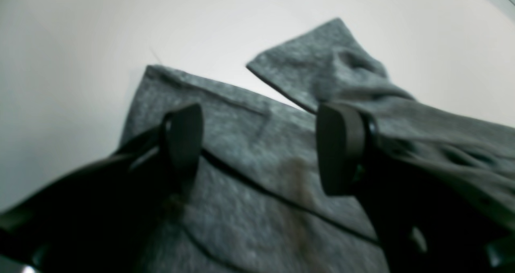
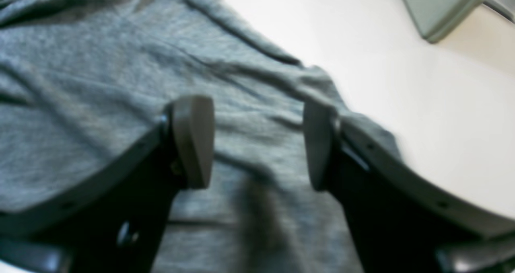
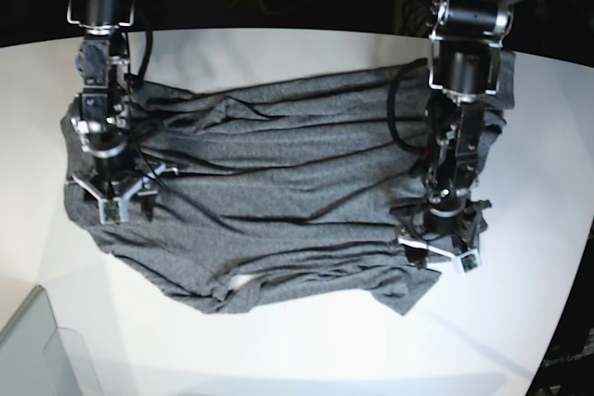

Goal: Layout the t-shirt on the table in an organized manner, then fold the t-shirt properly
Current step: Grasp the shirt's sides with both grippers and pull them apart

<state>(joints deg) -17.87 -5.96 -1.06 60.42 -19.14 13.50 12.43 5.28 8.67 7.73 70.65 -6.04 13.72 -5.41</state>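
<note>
While the t-shirt (image 3: 278,192) lies spread, wrinkled, across the middle of the table (image 3: 306,350), you have the left gripper (image 1: 257,148) and right gripper (image 2: 257,144) both spread wide just above its opposite ends, gripping nothing.

The left gripper (image 1: 257,148) hangs low over the shirt (image 1: 249,192), its two black fingers (image 1: 183,140) spread apart with grey cloth showing in the gap and nothing between them. A dark seam runs across the shirt under the gripper. Beyond the shirt's near edge a sleeve (image 1: 322,64) sticks out flat onto the white table (image 1: 80,44). The picture is blurred.
</note>
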